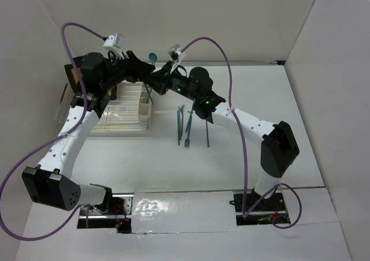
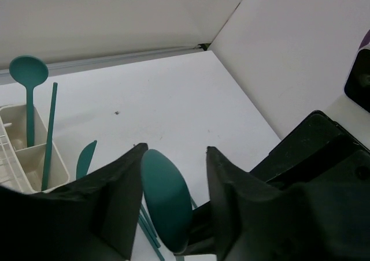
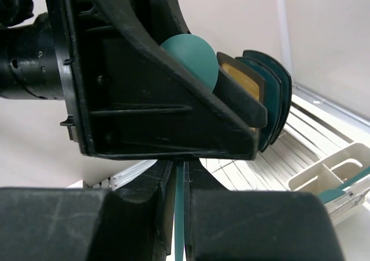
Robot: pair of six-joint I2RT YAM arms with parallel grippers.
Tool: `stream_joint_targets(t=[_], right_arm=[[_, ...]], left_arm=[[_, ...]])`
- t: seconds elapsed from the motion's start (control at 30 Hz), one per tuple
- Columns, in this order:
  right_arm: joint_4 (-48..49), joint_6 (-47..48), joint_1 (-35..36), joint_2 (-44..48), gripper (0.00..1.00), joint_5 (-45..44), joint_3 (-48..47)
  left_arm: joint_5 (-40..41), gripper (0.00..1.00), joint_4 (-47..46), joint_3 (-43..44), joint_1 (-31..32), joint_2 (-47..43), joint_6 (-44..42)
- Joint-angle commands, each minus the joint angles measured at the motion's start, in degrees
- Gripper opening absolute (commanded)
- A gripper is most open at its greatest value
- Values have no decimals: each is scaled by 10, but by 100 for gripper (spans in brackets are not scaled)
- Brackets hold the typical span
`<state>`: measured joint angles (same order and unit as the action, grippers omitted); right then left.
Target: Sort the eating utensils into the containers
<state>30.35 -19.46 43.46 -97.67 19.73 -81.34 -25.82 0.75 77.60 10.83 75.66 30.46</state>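
**Operator:** What is standing where, from the left?

**Technician:** The dish rack [image 1: 118, 119] is lying furthest left, and the containers [image 1: 144, 104] are sitting at its right edge. One upright spoon [image 2: 29, 73] and a second handle are standing in the compartments. Just right of them, the left gripper [image 2: 176, 152] is straddling the bowl of the airborne spoon [image 2: 167, 197]. Its jaws are apart and a gap is showing on one side, so it is not clamping. The right gripper [image 3: 180, 166] is clenching that same spoon by its thin handle. Furthest right, the loose utensils [image 1: 186, 125] are lying on the table [image 1: 300, 99].

**Operator:** How is the transfer best done?

**Technician:** This is judgement only.
- **Centre first:** Centre the bowl between the left pads before closing. They appear to be facing the bowl's broad faces, so an off-centre squeeze is likely to twist it.
- **Release order:** The right arm should be letting go only once the left hold is firm.
- **Lowering:** Lower the spoon handle-first into the spoon compartment, steering clear of the upright one.
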Motion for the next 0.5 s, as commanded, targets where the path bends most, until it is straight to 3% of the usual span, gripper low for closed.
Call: stream_joint_targets(t=[0.0, 0.13, 0.2, 0.37, 0.4, 0.43, 0.47], right_arm=[[-7, 3, 8, -6, 0, -17, -36], [-20, -2, 9, -9, 1, -22, -46], [-32, -7, 10, -10, 11, -28, -46], [-104, -23, 7, -13, 28, -63, -88], [-130, -32, 0, -13, 48, -63, -101], [-143, -35, 0, -9, 49, -63, -101], [-156, -41, -5, -7, 55, -63, -106]], left_arm=[[24, 54, -30, 22, 11, 0, -8], [40, 40, -36, 24, 16, 1, -14], [46, 33, -38, 26, 18, 0, -21], [46, 0, -58, 26, 19, 5, -56], [46, 0, -72, 21, 18, 5, -69], [47, 0, -71, 21, 18, 5, -74], [46, 0, -79, 19, 10, 5, -79]])
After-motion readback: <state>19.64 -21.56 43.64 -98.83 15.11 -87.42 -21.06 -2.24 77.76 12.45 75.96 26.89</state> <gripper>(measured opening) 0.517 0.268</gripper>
